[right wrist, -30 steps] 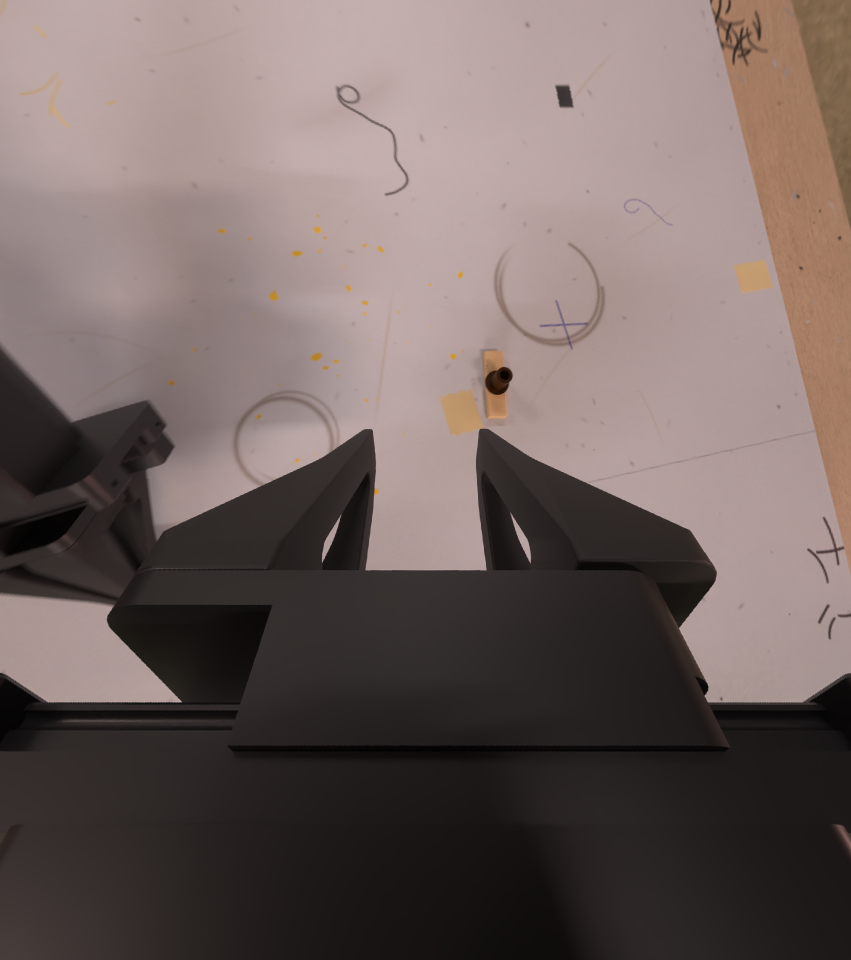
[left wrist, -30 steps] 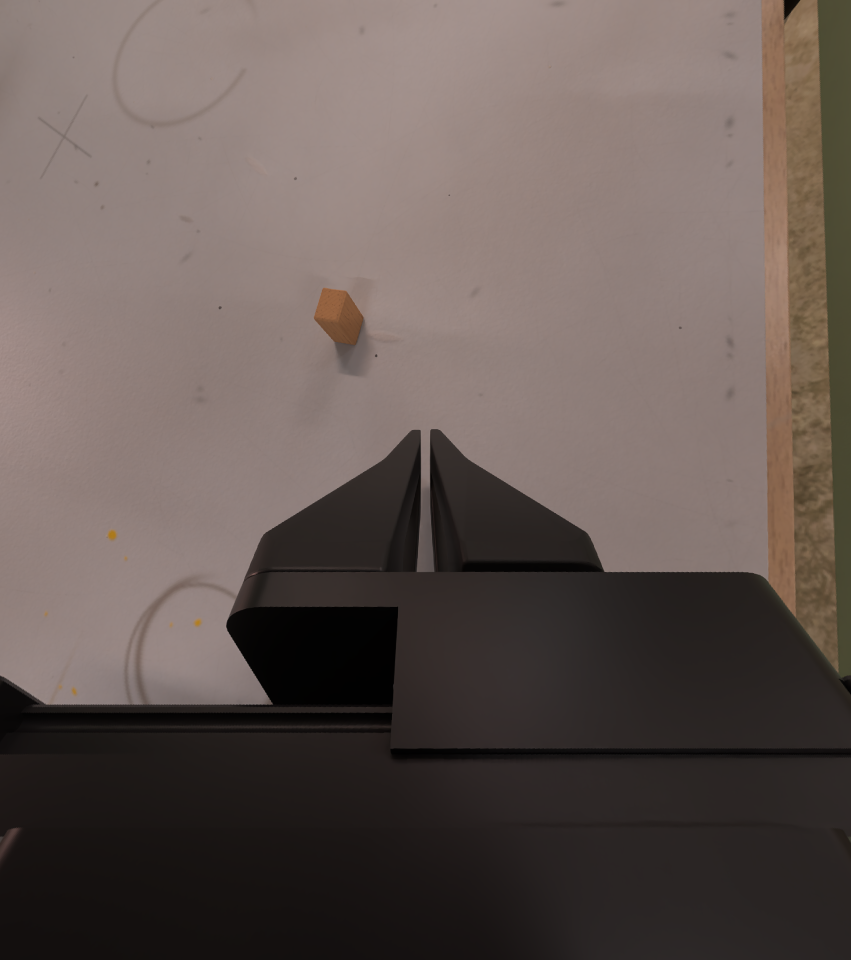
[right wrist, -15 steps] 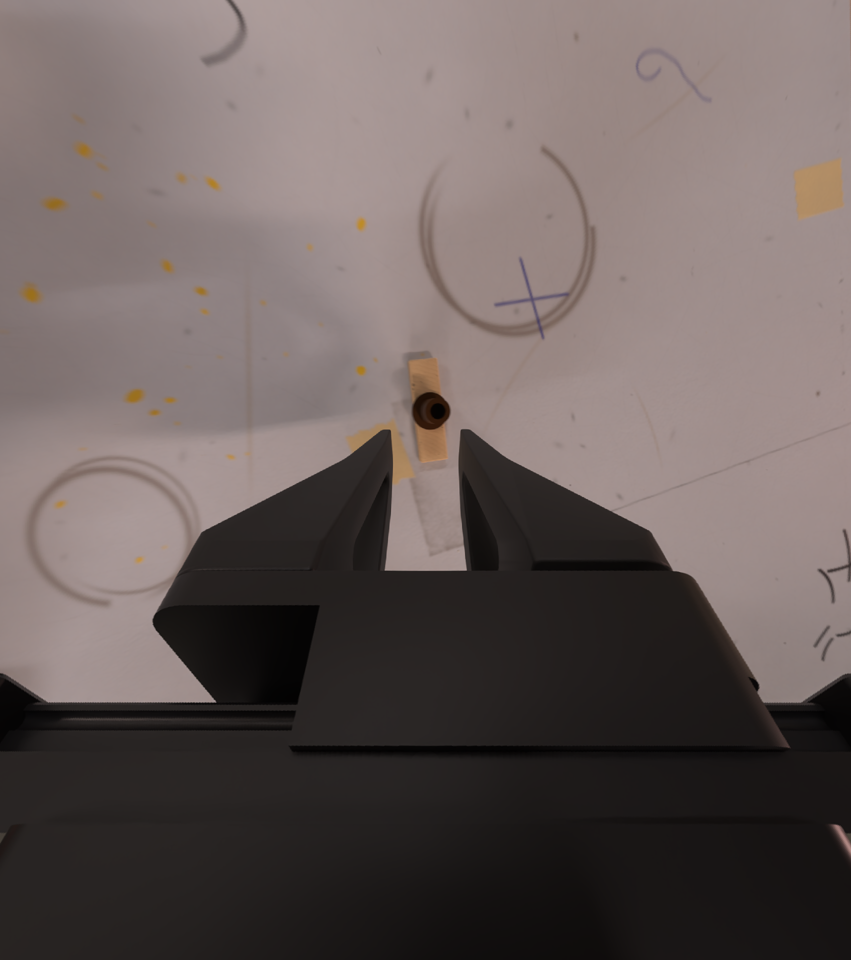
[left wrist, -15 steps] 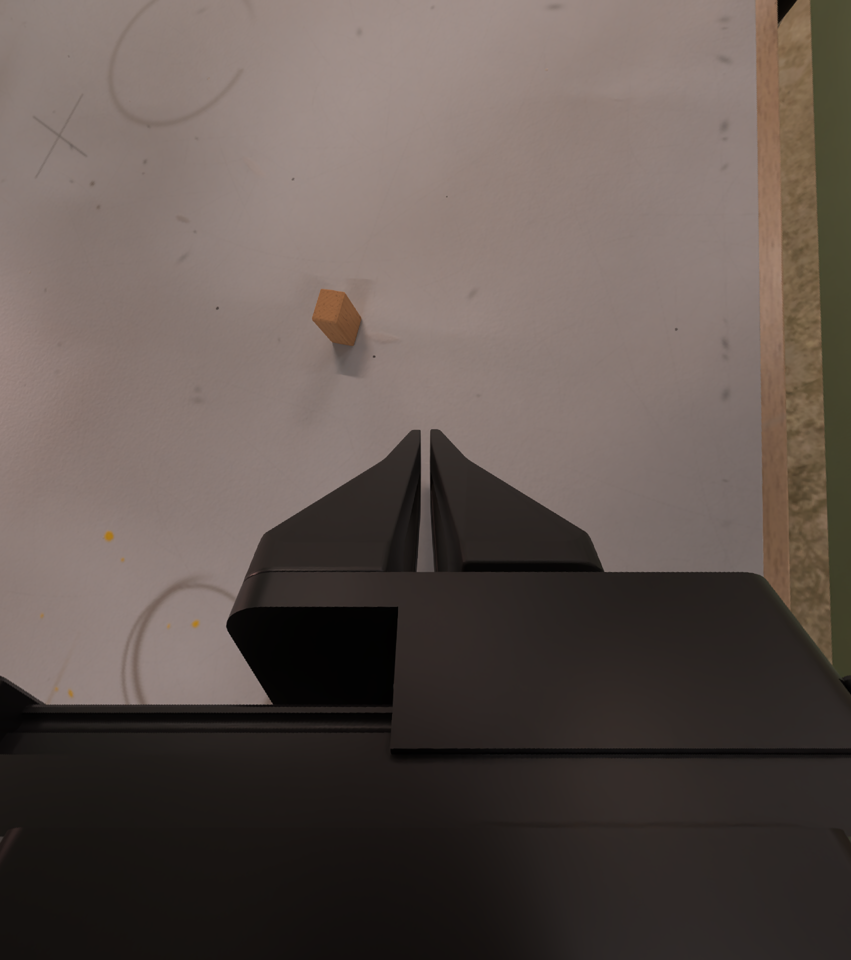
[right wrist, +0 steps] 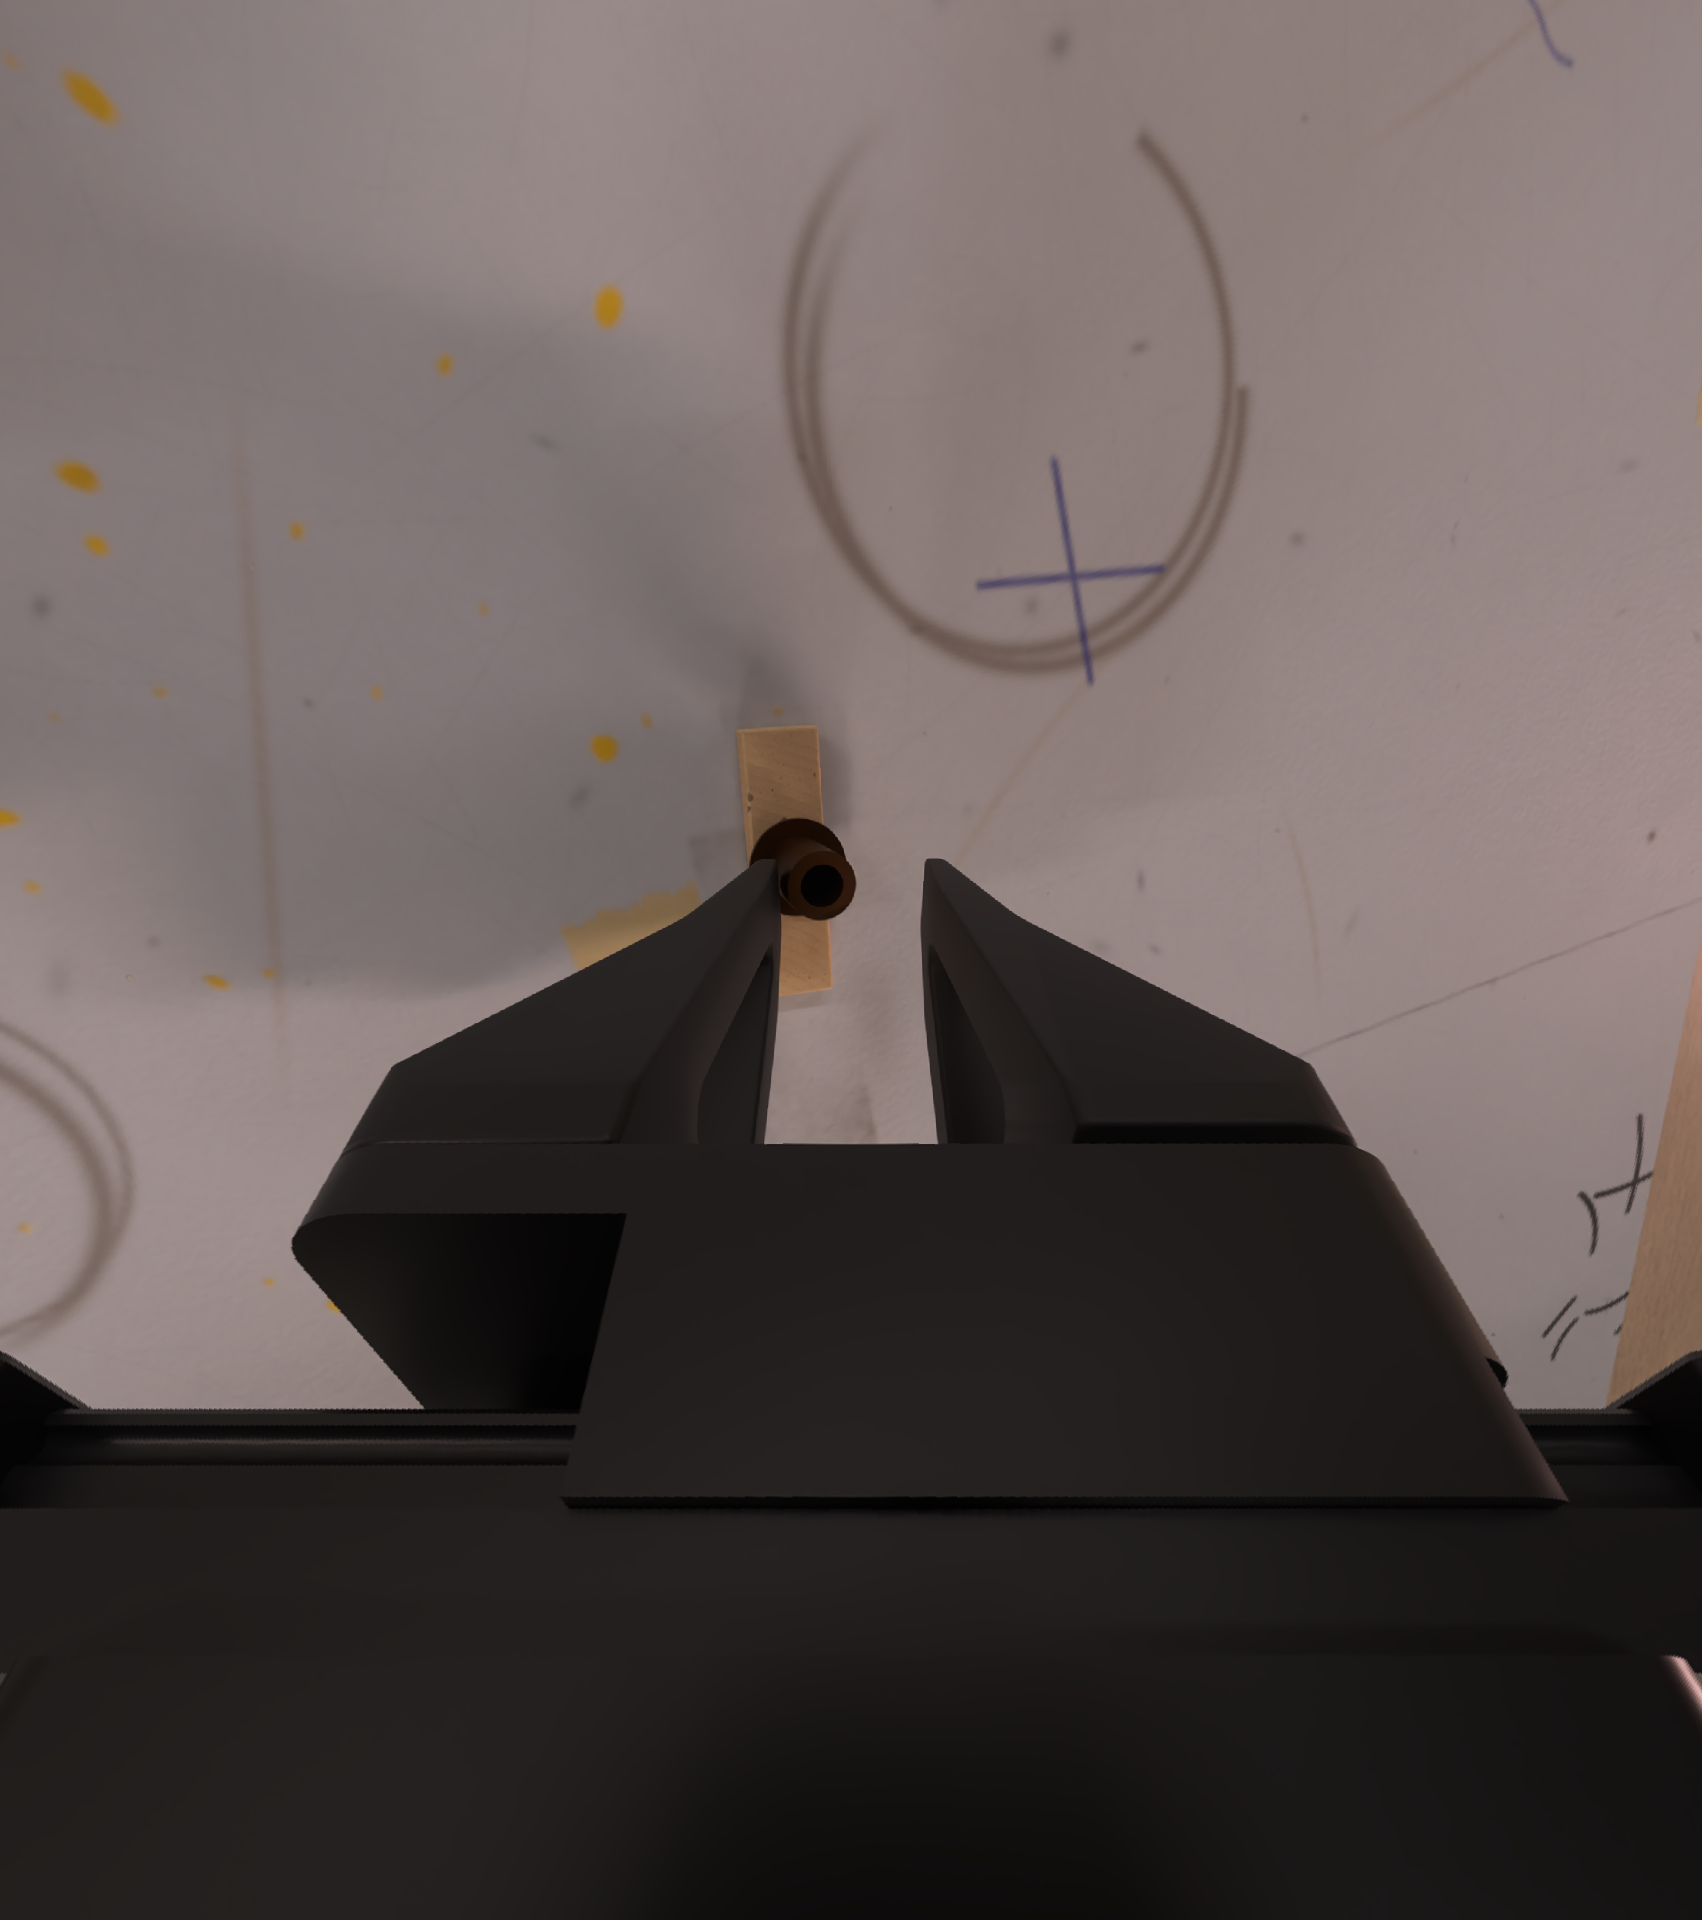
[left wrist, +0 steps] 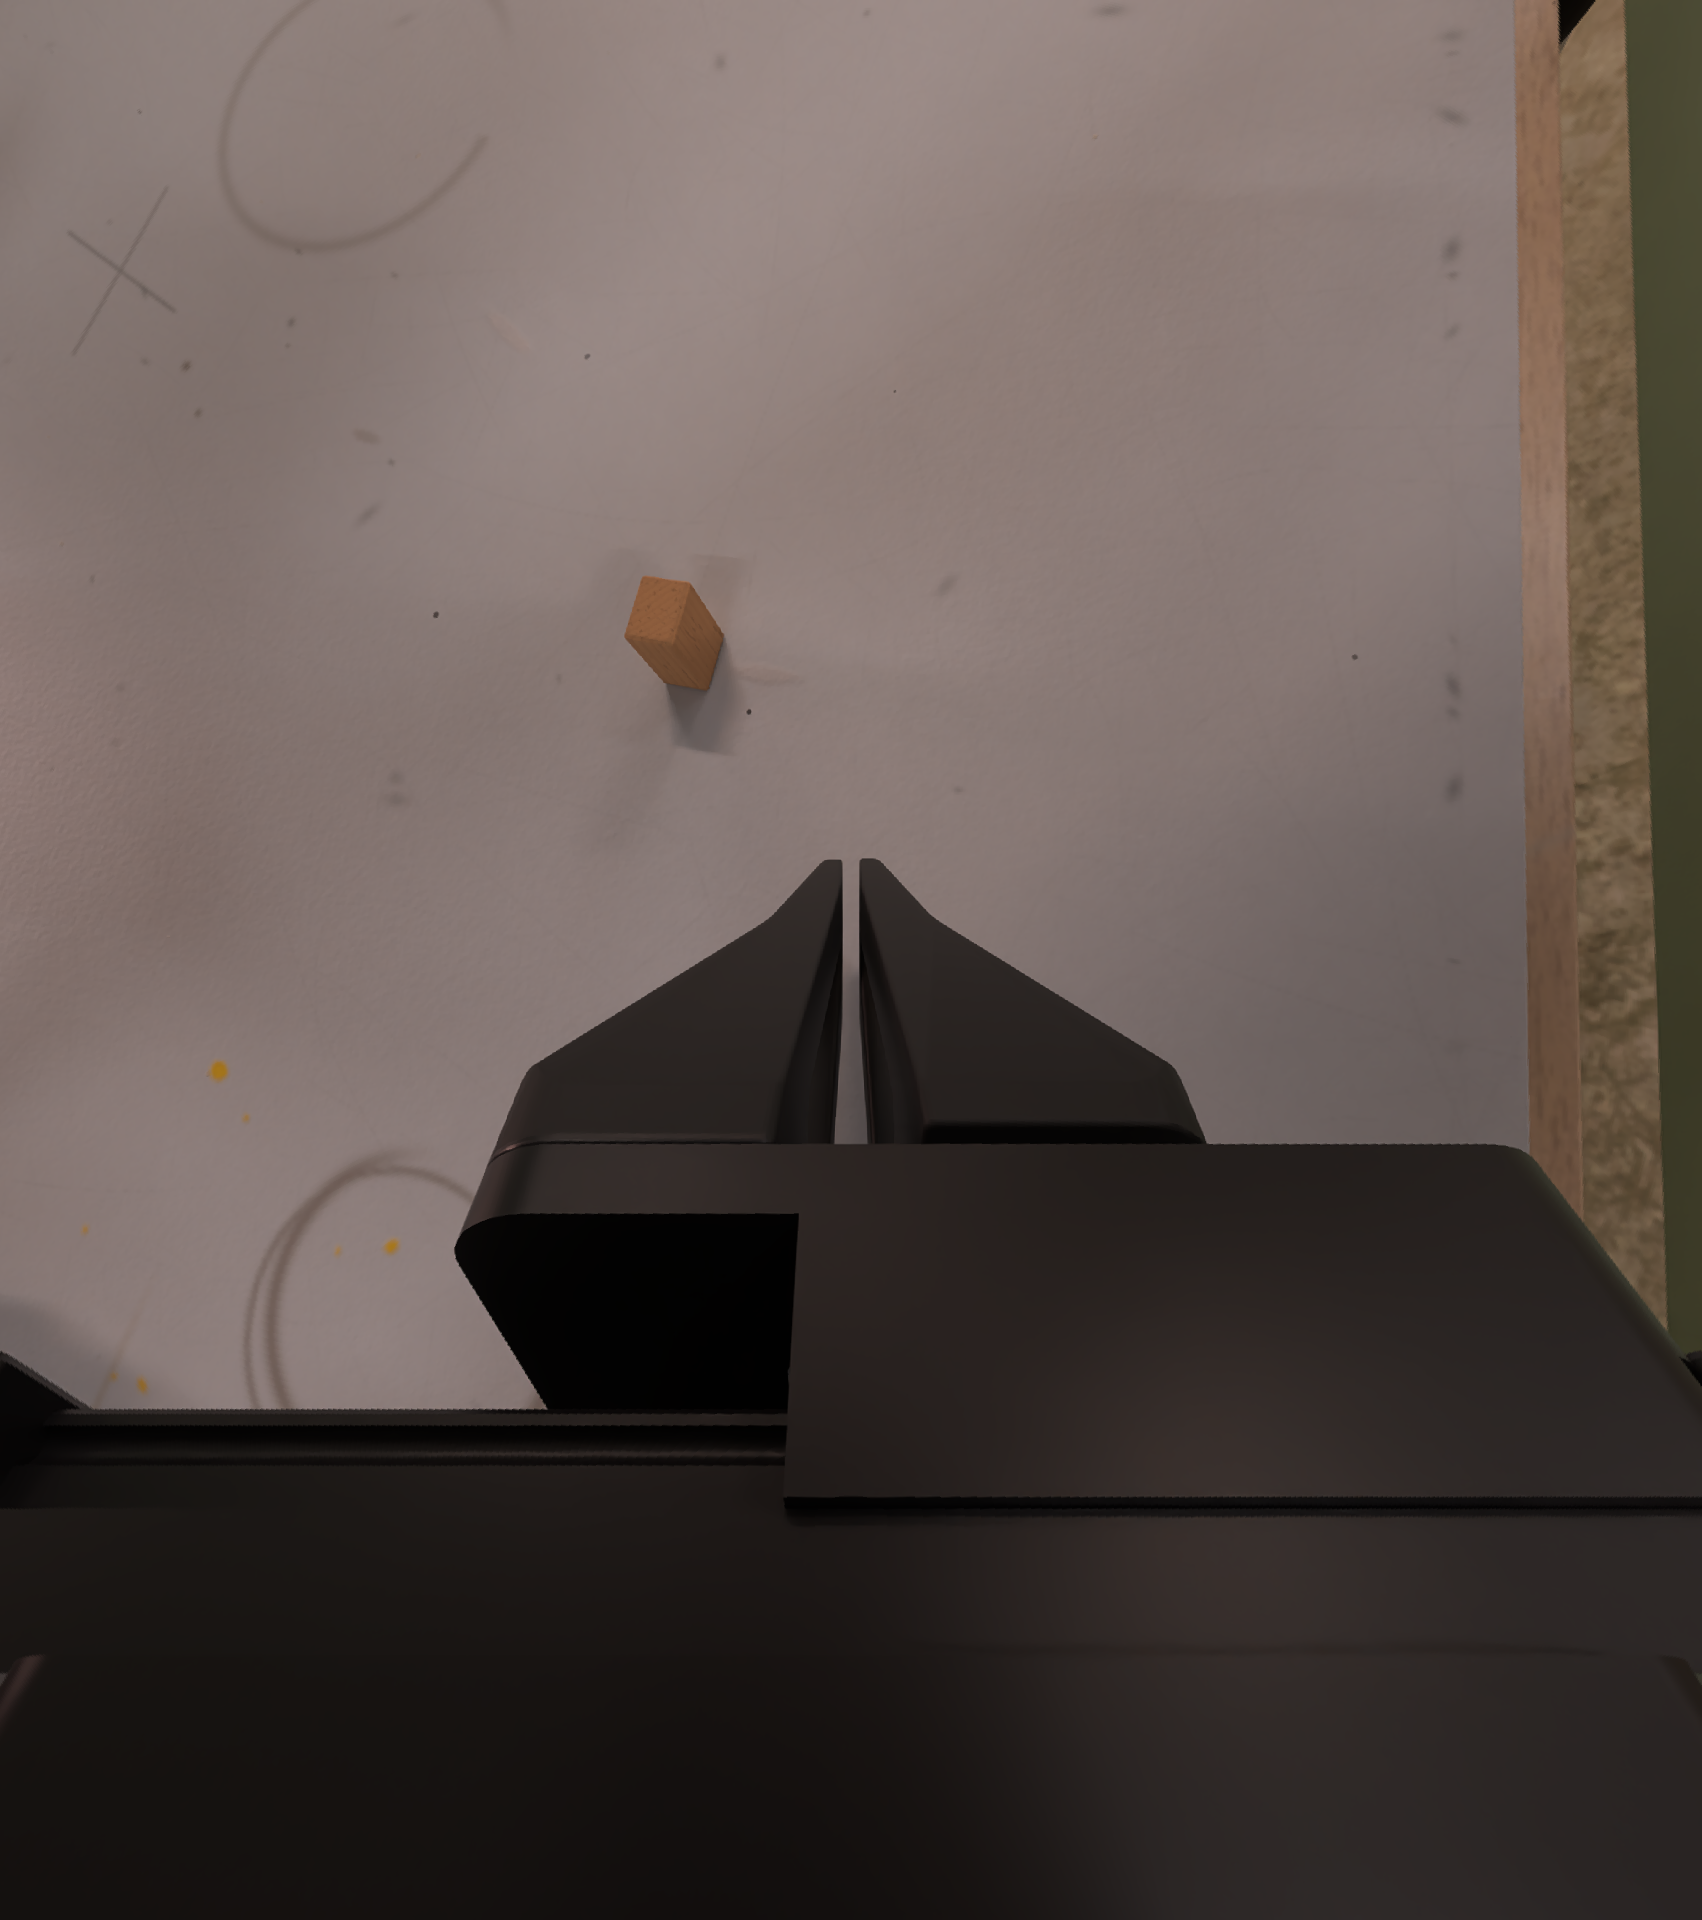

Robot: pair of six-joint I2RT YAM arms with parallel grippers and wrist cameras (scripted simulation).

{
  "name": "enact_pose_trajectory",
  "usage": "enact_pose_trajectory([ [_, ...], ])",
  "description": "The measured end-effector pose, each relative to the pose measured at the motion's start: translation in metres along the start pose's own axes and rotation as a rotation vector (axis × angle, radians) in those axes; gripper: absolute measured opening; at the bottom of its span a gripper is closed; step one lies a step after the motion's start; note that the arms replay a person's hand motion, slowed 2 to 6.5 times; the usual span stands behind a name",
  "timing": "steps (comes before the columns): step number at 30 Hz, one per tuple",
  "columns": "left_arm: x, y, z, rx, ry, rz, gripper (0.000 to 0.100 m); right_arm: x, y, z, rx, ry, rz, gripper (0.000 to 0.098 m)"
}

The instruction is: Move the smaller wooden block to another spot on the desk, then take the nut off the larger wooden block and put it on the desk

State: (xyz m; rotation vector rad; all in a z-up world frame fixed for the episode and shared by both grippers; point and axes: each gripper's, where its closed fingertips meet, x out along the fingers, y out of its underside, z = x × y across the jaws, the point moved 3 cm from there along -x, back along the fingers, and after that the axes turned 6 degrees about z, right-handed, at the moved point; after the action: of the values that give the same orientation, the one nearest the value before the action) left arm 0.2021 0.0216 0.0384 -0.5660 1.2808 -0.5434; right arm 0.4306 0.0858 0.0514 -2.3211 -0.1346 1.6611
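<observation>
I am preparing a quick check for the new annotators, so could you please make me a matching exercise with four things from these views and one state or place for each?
Things:
1. left hand
2. right hand
3. smaller wooden block
4. nut

States or places:
A. on the larger wooden block, beside one fingertip
B. fingers apart, nothing gripped
C. alone on the desk, ahead of shut fingers
D. fingers almost together, empty

Pairs: 1-D, 2-B, 3-C, 4-A
</observation>
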Motion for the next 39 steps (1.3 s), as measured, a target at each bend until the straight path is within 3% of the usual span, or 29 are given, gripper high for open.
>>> enact_pose_trajectory([
  [14, 0.000, 0.000, -0.001, 0.002, -0.001, 0.001, 0.003, 0.002, -0.001, 0.011, -0.029, -0.110, -0.044, 0.0324],
  [30, 0.000, 0.000, -0.001, 0.002, -0.002, 0.001, 0.003, 0.005, -0.003, 0.000, -0.013, -0.092, -0.078, 0.0161],
  [39, 0.000, 0.000, -0.001, 0.002, -0.002, 0.001, 0.003, 0.003, -0.007, 0.002, -0.007, -0.138, -0.066, 0.0109],
])
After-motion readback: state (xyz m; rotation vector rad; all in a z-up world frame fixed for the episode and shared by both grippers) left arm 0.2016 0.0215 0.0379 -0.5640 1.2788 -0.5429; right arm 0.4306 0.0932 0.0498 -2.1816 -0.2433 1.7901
